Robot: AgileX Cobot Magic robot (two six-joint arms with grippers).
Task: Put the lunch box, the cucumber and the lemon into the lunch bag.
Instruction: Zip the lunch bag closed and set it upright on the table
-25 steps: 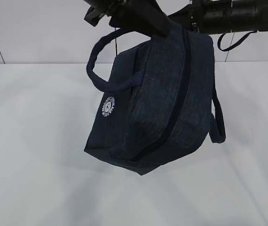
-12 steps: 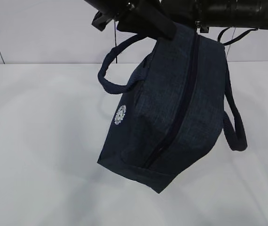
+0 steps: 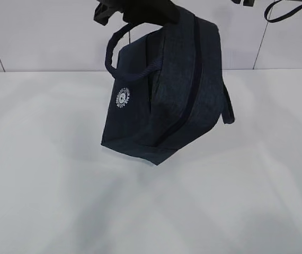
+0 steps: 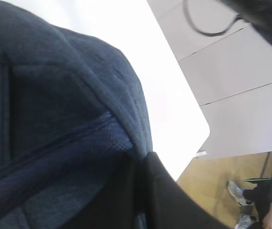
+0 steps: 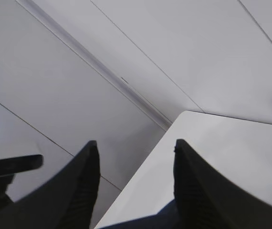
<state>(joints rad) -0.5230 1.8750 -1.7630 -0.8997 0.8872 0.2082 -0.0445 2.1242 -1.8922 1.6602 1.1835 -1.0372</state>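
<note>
1. Lunch bag [image 3: 161, 100] hangs zipped above the counter [image 3: 45, 174], pinched at its top by the closed left claw [image 3: 135, 13]
2. Right claw [image 5: 133, 186] gapes, holding nothing
3. Soft, sagging fabric; grip handles or seam

Plain white table [image 3: 45, 174], bag's shadow.

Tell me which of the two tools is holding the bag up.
The left tool, clamped on the bag's top; the right tool stands open, holding nothing.
</note>
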